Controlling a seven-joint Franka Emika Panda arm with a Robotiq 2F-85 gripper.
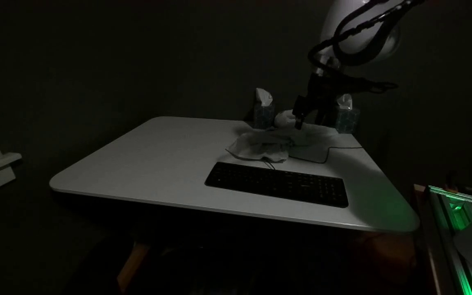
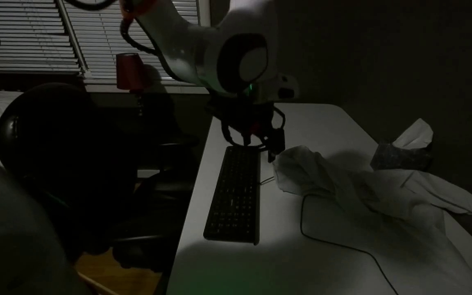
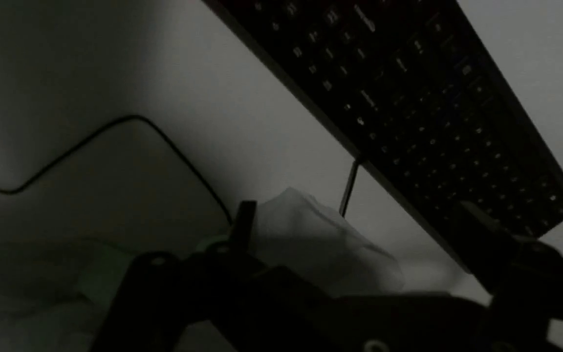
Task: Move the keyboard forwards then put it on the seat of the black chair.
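Robotiq gripper (image 3: 357,210), nearest in the wrist view, is hanging with its fingers well apart, gripping nothing. The corded keyboard (image 2: 234,194) is lying flat on the white table (image 1: 137,164), near the edge facing the padded black chair (image 2: 80,164). It is probably going to be feeling light, stiff and slightly slick; pinching a long edge near its middle is looking soundest, with the cord (image 3: 350,186) possibly dragging.

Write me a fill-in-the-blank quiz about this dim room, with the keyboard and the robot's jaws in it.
1. The keyboard lies on the white ____.
2. In an exterior view, the lampshade is coloured ____.
3. In an exterior view, the tissue boxes number ____.
4. In the wrist view, the jaws are not shut but ____.
Missing words: table; red; two; open.
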